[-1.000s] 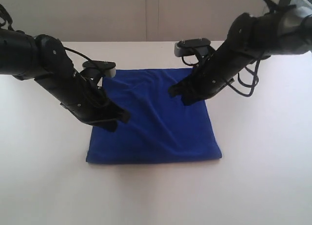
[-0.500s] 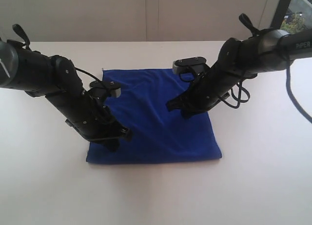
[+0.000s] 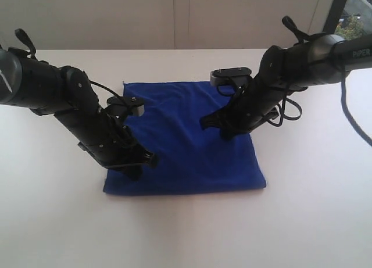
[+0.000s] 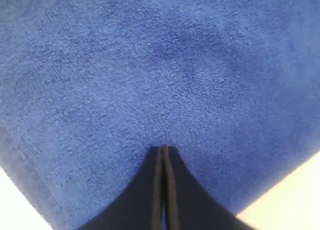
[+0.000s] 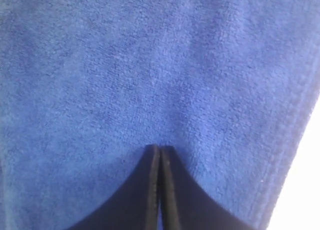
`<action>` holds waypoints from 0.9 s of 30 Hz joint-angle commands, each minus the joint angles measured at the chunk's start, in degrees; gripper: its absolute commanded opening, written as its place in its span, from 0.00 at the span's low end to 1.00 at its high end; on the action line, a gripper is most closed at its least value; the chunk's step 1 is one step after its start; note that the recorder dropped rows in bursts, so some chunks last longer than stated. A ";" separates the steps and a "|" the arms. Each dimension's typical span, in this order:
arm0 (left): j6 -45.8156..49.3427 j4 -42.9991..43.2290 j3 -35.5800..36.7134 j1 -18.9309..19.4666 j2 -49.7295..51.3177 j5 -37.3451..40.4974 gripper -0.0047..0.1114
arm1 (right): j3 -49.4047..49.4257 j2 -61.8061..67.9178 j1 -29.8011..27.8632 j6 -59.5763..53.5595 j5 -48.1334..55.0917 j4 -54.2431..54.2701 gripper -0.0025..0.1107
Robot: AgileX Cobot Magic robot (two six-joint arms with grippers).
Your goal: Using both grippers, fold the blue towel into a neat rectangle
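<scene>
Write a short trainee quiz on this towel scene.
1. True or false: the left pincer and the right pincer both have their jaws shut.
2. In the exterior view, which part of the blue towel is the left pincer over? A) near its left corner closest to the camera B) at its far right corner C) off the cloth entirely
3. Fill in: the towel lies on a white ____.
Key: 1 true; 2 A; 3 table.
</scene>
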 commanded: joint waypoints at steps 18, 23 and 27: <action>0.01 0.70 0.60 -0.38 0.55 1.37 0.04 | 0.09 -5.11 0.00 1.92 -0.49 -5.64 0.02; 1.20 0.70 0.60 -0.38 0.55 1.38 0.04 | 0.32 -4.95 0.00 1.92 0.20 -5.23 0.02; 1.31 0.70 0.60 -0.38 0.55 1.38 0.04 | 0.32 -0.84 0.00 1.92 0.60 -5.36 0.02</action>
